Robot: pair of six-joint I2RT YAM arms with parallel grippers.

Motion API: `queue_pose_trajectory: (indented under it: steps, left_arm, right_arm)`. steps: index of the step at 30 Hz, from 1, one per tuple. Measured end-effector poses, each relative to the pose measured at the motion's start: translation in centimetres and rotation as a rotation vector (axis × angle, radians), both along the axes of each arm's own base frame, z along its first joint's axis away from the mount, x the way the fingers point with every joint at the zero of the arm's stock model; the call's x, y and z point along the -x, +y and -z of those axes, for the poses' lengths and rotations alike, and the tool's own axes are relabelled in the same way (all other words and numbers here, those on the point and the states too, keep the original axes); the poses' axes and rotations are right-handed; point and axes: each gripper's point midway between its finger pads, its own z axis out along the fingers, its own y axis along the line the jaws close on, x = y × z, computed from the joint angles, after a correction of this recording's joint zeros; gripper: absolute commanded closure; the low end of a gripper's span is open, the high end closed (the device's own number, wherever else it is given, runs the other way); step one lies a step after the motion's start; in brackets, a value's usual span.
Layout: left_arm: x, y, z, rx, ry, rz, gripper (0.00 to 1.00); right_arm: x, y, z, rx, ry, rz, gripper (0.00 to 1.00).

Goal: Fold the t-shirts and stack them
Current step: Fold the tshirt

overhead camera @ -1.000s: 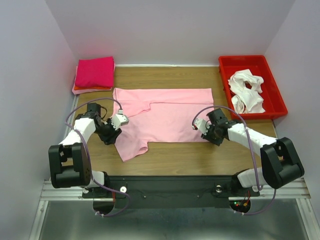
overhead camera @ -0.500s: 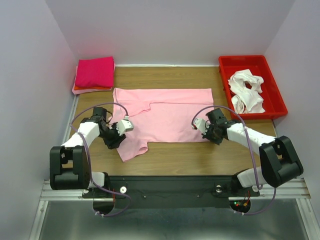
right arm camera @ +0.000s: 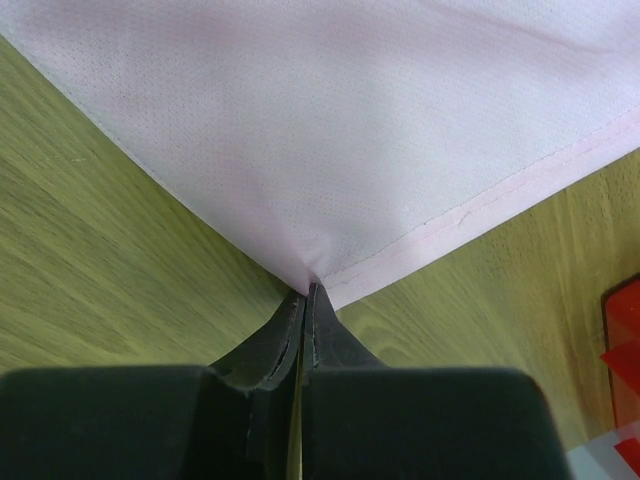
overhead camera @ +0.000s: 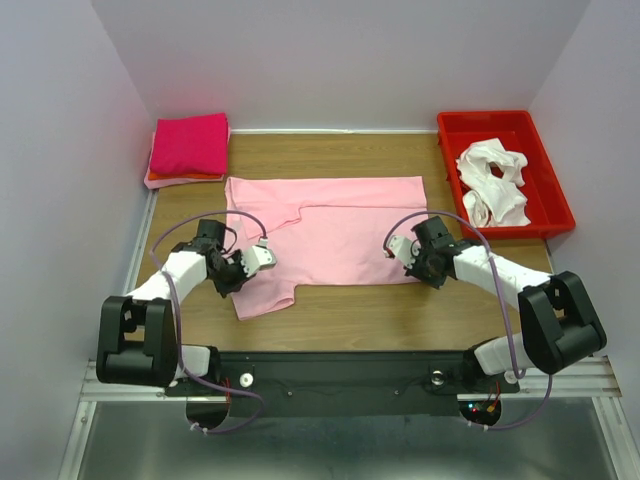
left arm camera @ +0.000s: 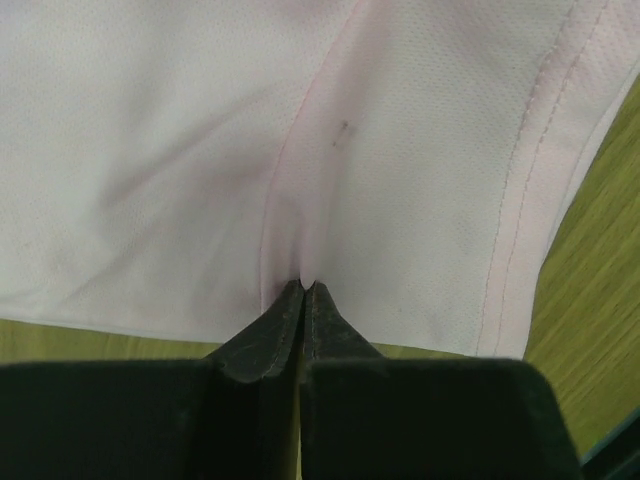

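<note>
Pinching pink t-shirt (overhead camera: 340,225): left hand (left arm camera: 303,287), right hand (right arm camera: 306,291), closed.

- The left gripper (overhead camera: 258,262) has swung in from the left edge of the light pink t-shirt (overhead camera: 340,225) and now sits farther over the cloth, near the sleeve.
- Its jaws, apart a second ago, have closed and pinch a ridge of cloth beside a seam.
- The right gripper (right arm camera: 305,290) has barely shifted, and has closed onto the shirt's near right corner.

Lab test booth, plain white walls (overhead camera: 340,60), wooden table (overhead camera: 350,312), aluminium rail (overhead camera: 598,378)
</note>
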Motion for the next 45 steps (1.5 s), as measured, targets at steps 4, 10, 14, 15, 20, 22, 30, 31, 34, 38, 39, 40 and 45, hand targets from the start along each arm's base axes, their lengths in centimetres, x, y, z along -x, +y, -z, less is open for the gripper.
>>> queue_pose_trajectory:
  steps: [4,10,14,15,20,22,30,31,34,38,39,40,45]
  left_arm:
    - [1.1,0.4,-0.6,-0.015,-0.012,-0.007,1.00]
    - [1.7,0.5,-2.5,-0.005,-0.021,-0.015,1.00]
    - [1.5,0.4,-4.7,0.010,-0.044,-0.024,1.00]
    - [1.0,0.4,-5.8,0.017,-0.068,-0.028,1.00]
    - [-1.3,0.4,-8.9,0.043,-0.129,-0.047,1.00]
    - [-2.0,0.5,-9.2,0.052,-0.125,-0.058,1.00]
    - [-5.6,0.3,-9.3,0.080,-0.085,-0.086,1.00]
    - [-6.5,0.3,-9.5,0.084,-0.087,-0.089,1.00]
    - [-8.0,0.3,-9.7,0.090,-0.085,-0.096,1.00]
    - [-10.3,0.4,-9.9,0.096,-0.090,-0.101,1.00]
    - [-10.6,0.3,-10.0,0.099,-0.091,-0.101,1.00]
    - [-11.2,0.3,-10.0,0.101,-0.091,-0.101,1.00]
    - [-13.6,0.1,-9.8,0.111,-0.093,-0.105,1.00]
  right_arm:
    - [0.2,-0.1,-0.3,0.000,-0.001,0.007,0.99]
    - [1.1,-0.5,-1.7,-0.005,-0.012,0.017,0.99]
    - [1.7,-0.8,-3.0,-0.010,-0.028,0.019,0.99]
    - [1.8,-0.9,-3.3,-0.007,-0.031,0.020,0.99]
    - [0.4,-0.6,-4.8,0.006,-0.044,0.016,0.99]
    - [-0.5,-0.4,-5.2,0.010,-0.047,0.013,1.00]
    - [-4.7,0.1,-5.9,0.044,-0.041,-0.008,0.99]
    - [-5.3,0.0,-5.9,0.048,-0.040,-0.010,0.99]
    - [-6.9,-0.5,-5.8,0.059,-0.031,0.000,0.99]
    - [-9.4,-1.2,-5.7,0.065,-0.034,0.016,0.99]
    - [-9.8,-1.3,-5.7,0.065,-0.034,0.019,0.99]
    - [-10.3,-1.5,-5.6,0.065,-0.031,0.022,0.99]
    - [-12.5,-1.4,-4.9,0.064,-0.022,0.024,0.99]
